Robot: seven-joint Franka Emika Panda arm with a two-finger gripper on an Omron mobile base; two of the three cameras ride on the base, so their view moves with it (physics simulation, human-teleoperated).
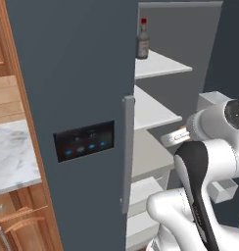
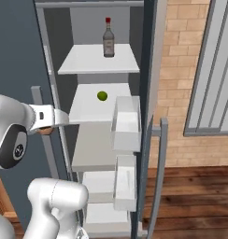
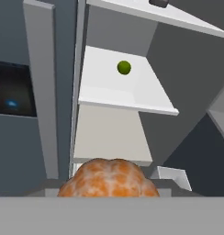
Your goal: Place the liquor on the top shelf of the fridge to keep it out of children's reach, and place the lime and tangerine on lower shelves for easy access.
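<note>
A: Status check. Where is each item?

B: The liquor (image 2: 108,38) stands upright on the top shelf (image 2: 83,63) of the fridge (image 1: 72,73). The lime (image 2: 102,96) sits alone on the shelf below (image 2: 85,109), toward the back. The tangerine (image 3: 108,178) is at the hand, low in the hand view, just in front of the open fridge.

A: State of the fingers?

B: The tips themselves are hidden. Judging by the fruit sitting right where they rise, they are pinching the tangerine; in the right base view an orange edge shows under the hand (image 2: 46,126).

A: Handling notes for the fruit?

B: Judgement only: light, round, slightly soft peel with a dimpled skin, so decent friction but it would roll once set down. Best held across its widest middle with moderate squeeze; too hard could bruise it.

A: Placement concern?

B: The beige shelf (image 3: 109,137) under the lime looks free. Set it flat, away from the front edge.
</note>
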